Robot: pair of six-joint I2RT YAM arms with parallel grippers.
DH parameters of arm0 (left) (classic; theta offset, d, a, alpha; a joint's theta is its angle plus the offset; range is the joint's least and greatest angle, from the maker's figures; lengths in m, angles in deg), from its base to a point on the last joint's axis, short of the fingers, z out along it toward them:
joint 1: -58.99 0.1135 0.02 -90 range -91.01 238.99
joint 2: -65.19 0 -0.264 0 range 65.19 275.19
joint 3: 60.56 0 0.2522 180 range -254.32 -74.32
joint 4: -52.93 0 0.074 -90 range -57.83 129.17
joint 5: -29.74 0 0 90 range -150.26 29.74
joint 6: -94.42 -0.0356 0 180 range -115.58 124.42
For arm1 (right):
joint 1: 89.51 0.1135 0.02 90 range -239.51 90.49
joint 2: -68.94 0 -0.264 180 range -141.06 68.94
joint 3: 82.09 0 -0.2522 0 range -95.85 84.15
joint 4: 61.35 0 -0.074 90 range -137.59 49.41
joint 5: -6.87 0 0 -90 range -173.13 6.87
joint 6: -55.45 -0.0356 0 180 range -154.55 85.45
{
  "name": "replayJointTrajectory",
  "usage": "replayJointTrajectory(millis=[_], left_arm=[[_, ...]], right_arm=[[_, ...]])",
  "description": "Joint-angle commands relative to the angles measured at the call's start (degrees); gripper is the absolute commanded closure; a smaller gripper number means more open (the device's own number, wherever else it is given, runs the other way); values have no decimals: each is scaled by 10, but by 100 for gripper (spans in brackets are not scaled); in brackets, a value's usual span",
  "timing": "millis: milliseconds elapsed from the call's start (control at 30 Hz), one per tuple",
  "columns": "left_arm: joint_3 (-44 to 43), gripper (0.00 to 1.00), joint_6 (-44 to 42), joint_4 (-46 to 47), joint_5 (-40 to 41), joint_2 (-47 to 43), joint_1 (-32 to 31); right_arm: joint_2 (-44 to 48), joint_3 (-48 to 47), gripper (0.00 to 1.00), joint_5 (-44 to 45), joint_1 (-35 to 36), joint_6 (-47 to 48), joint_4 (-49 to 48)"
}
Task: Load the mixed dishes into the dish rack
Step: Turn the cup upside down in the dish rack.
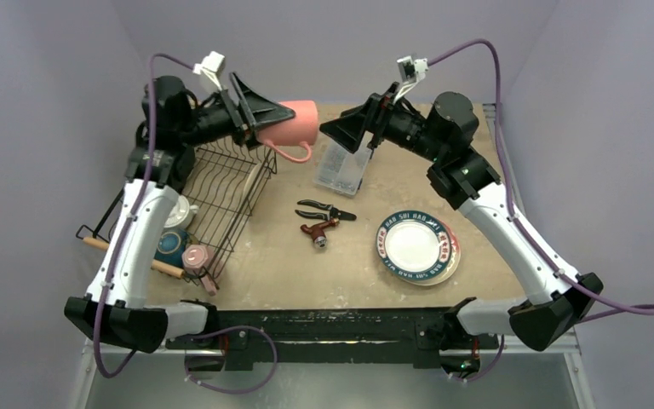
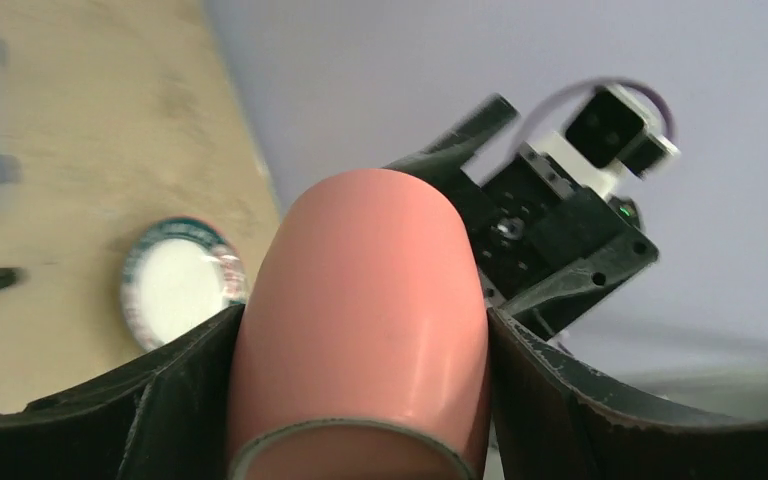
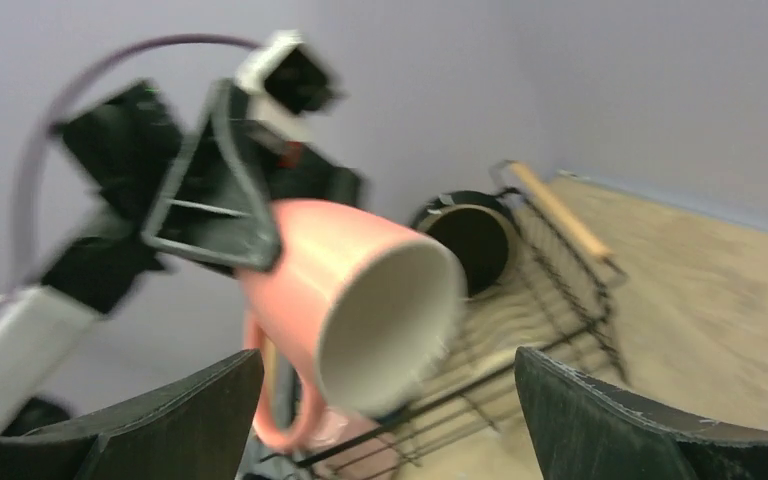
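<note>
The tan tabletop (image 1: 306, 273) carries the dish rack (image 1: 226, 192) on its left side, a black wire basket with a wooden rod handle at its near end, partly covered by the left arm. The left end effector (image 1: 266, 119) hangs above the rack's far right corner, and its fingers (image 2: 175, 385) press against both sides of a pink mug (image 1: 300, 123), gripping its body near the base. The mug is in the air on its side, handle downward, mouth turned toward the right end effector (image 1: 356, 129), which hovers just beside it with its jaws spread wide and nothing between them. On the right half of the tabletop lies a stack of plates (image 1: 392, 223), the top one with a teal patterned rim, a red rim showing beneath. Inside the rack sit a white cup (image 1: 180, 209) and a second pink mug (image 1: 194, 257). A clear plastic box (image 1: 341, 166) stands below the right end effector; near it, black pruners (image 1: 325, 209) and a red-brown tool (image 1: 318, 232) lie mid-table.
</note>
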Motion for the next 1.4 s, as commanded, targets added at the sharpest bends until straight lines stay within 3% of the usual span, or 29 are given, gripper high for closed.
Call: replayJointTrajectory(millis=[0,67,167,367,633,900,1200,1233,1367], left_arm=[[-174,100,-325,-435,173,-50,91],[-233,100,-415,-570,340,-36,94],[-218,100,-442,-633,522,-30,104],[-101,100,-430,-617,621,-20,127],[103,100,-383,-486,560,-7,161],[177,100,-370,-445,580,33,163],[244,100,-364,-387,548,76,169],[247,98,-365,-387,553,79,169],[261,65,-359,-393,553,80,169]], right_arm=[[32,-29,1,224,-22,72,206],[39,-35,1,290,-25,93,268],[46,-33,1,319,-34,106,332],[59,-14,1,296,-35,112,340],[45,-32,1,299,-37,136,362],[24,-33,1,276,-54,126,394],[23,-2,1,262,-59,125,389],[22,1,1,262,-59,124,390],[18,24,1,271,-61,128,392]])
